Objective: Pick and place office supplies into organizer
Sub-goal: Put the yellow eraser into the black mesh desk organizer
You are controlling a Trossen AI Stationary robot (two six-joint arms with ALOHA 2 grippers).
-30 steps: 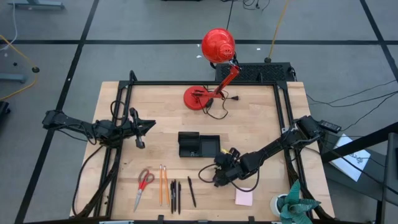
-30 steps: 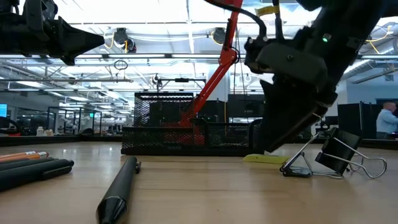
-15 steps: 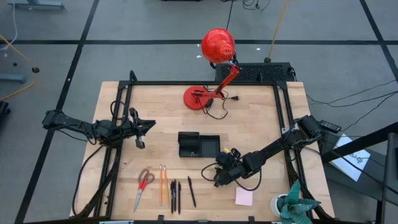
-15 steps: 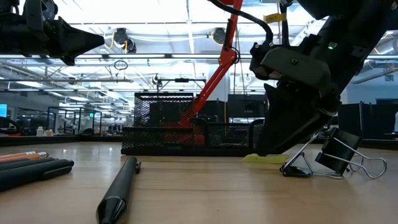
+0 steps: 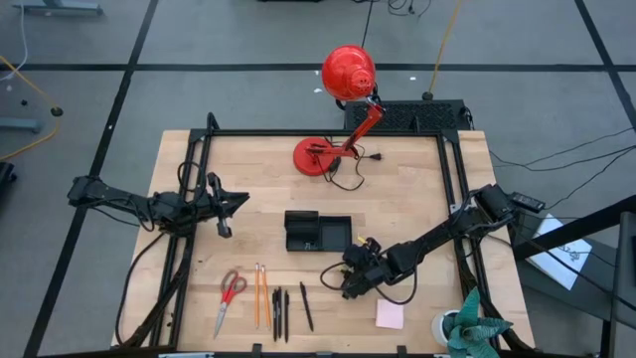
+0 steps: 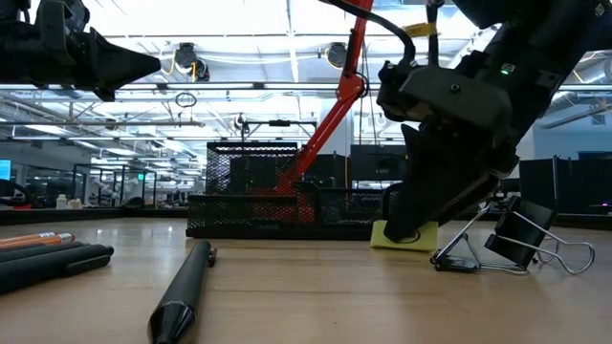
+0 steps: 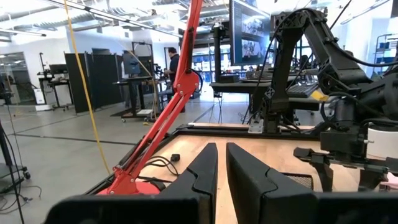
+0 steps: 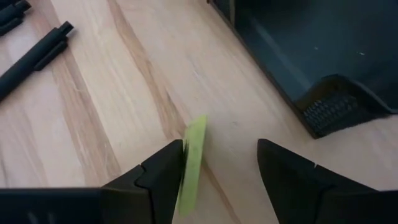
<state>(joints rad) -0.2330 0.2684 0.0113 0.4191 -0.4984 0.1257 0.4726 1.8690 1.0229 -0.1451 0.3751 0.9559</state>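
Observation:
My right gripper [image 5: 350, 281] stands open, slanting down to the table just in front of the black organizer [image 5: 318, 231]. The small yellow-green piece [image 8: 194, 162] stands tipped up on one edge between its fingers, against one finger [image 8: 163, 171]; the other finger [image 8: 286, 168] is well apart from it. Red-handled scissors [image 5: 230, 293], two orange pencils [image 5: 260, 293], black pens [image 5: 280, 313] and a pink sticky-note pad [image 5: 390, 315] lie along the near edge. My left gripper [image 5: 238, 202] waits shut, raised over the table's left side. My right gripper touches the yellow-green piece [image 6: 406, 234] with the inner side of one finger only. The fingers slant down from the table's right. The piece leans on that finger with its lower edge on the table, not pinched.
A red desk lamp [image 5: 328, 154] stands at the far middle, its cord beside it. A black binder clip [image 6: 521, 239] lies on the table near my right gripper. One pen [image 6: 186, 287] lies apart from the others. A green plant [image 5: 467, 333] sits at the near right corner.
My right gripper has tipped a little at the wrist while staying in place. The yellow-green piece, which lay flat on the table, now stands tipped up on one edge against a finger.

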